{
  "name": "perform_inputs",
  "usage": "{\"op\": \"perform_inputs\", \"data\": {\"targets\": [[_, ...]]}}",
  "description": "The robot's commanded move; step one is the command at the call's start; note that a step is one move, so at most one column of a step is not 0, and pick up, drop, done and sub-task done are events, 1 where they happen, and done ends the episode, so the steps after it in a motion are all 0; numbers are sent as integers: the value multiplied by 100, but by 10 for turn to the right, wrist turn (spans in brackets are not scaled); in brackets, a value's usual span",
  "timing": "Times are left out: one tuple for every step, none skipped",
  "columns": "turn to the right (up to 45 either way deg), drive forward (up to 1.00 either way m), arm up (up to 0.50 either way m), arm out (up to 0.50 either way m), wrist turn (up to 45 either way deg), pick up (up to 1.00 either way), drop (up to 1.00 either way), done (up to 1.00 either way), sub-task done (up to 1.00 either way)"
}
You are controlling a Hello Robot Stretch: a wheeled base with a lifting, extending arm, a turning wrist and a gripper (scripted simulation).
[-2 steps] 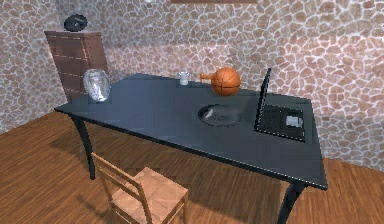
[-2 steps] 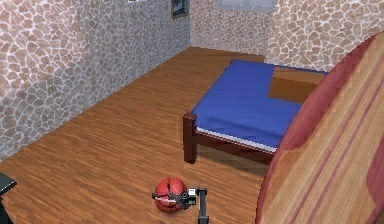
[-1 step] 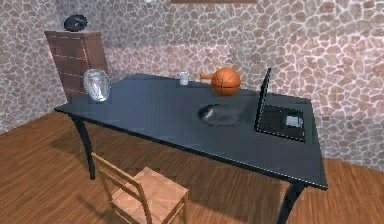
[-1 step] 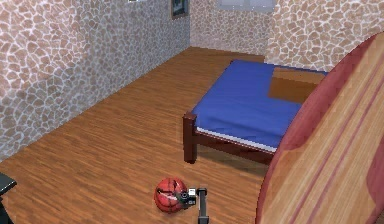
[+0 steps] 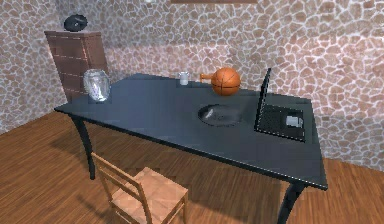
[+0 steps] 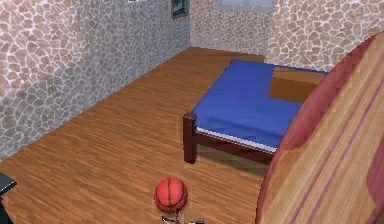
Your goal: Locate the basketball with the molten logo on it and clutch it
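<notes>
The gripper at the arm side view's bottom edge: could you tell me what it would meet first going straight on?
Most likely the red ball on the floor just beyond the gripper; its tip barely shows, so the line is uncertain.

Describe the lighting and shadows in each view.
Forward view: soft light leaves a pale sheen on the dark table, the basketball is brightest on top, and the wall beside the dresser looks shaded. Arm side view: the wood floor is evenly lit, a dark shadow sits just under the ball, and there is shade beneath the bed.
</notes>
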Motion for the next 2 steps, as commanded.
{"op": "perform_inputs", "data": {"targets": [[0, 0, 0, 0, 0, 100, 0, 0, 0], [0, 0, 10, 0, 0, 0, 0, 0, 0]]}}
